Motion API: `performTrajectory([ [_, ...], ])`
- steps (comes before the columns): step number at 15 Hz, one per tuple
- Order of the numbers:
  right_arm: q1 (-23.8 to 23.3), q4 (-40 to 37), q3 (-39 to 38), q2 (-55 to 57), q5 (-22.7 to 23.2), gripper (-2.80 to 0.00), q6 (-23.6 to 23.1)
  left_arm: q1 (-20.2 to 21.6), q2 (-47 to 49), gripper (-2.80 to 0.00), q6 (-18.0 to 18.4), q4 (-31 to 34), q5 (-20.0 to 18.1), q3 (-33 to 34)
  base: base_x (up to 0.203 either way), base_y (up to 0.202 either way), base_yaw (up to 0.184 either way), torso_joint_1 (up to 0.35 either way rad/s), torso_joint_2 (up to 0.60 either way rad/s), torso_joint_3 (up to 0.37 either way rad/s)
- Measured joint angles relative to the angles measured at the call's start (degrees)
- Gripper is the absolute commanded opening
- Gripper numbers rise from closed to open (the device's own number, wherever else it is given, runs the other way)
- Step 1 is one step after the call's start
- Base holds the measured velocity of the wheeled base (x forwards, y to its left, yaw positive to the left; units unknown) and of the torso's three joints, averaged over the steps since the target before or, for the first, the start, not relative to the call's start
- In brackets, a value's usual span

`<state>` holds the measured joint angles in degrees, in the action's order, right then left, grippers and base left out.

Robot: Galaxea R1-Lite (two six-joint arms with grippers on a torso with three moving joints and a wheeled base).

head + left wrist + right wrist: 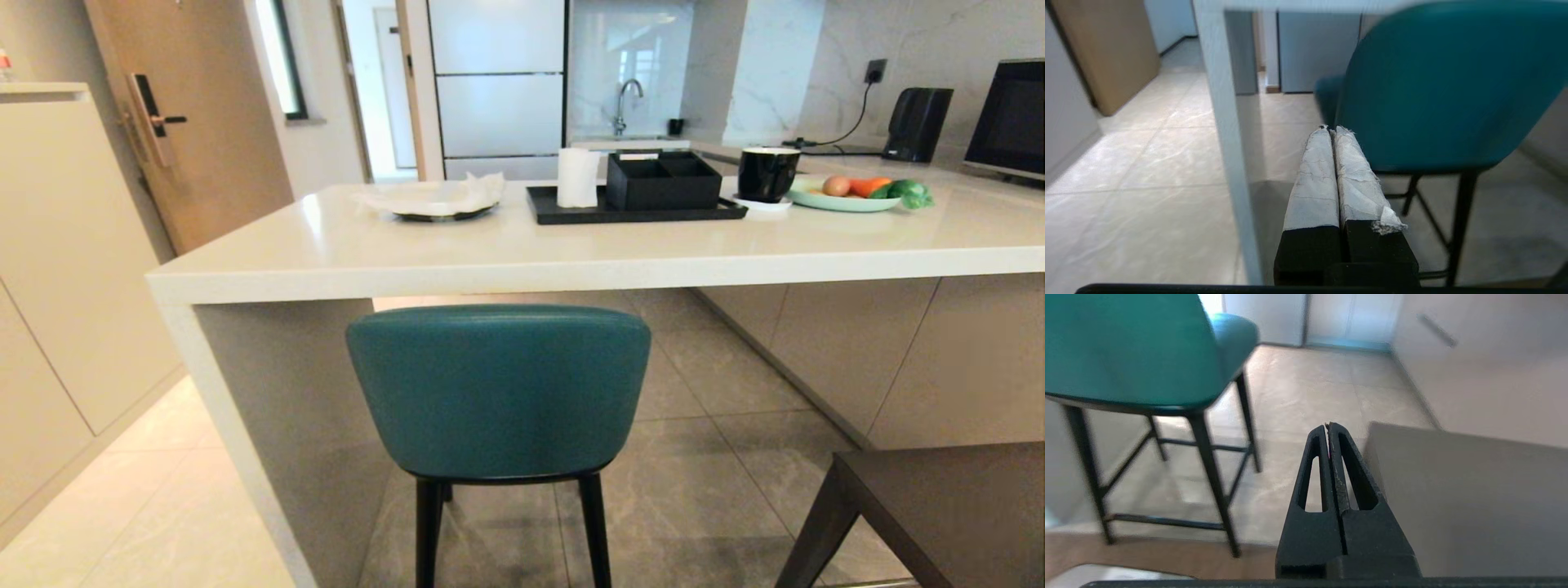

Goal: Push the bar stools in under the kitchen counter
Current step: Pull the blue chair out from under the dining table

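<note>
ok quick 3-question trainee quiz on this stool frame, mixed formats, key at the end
1. True or false: the teal stool is already fully tucked under the kitchen counter.
2. Multiple choice: the left gripper and right gripper are A) both open B) both shut and empty C) both clamped on the stool's back.
3. Fill in: the grey stool stands to the robot's ____ of the teal one.

Key: 1 false, its back is on the near side of the counter edge; 2 B; 3 right.
</note>
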<state>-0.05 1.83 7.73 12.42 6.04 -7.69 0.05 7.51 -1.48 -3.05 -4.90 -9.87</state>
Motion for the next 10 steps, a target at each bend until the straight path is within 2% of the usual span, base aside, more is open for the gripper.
performTrajectory([
  [2,0.1,6.9,3.4,12.0,1.2,-2.8,0.6,-0.2,11.3,-2.8,-1.8,-5.7,-0.7,-3.6,0.0,0.0,0.0,0.0,0.0,0.0],
  [6,2.2,31.0,7.7,42.2,1.0,-2.8,2.0,0.0,42.8,-2.8,-3.5,-27.6,-2.4,-7.5,0.0,0.0,0.0,0.0,0.0,0.0],
  [10,11.7,56.5,10.8,68.5,-3.4,-2.8,6.3,0.3,71.4,-2.8,-4.0,-51.8,-6.1,-9.2,0.0,0.0,0.0,0.0,0.0,0.0],
])
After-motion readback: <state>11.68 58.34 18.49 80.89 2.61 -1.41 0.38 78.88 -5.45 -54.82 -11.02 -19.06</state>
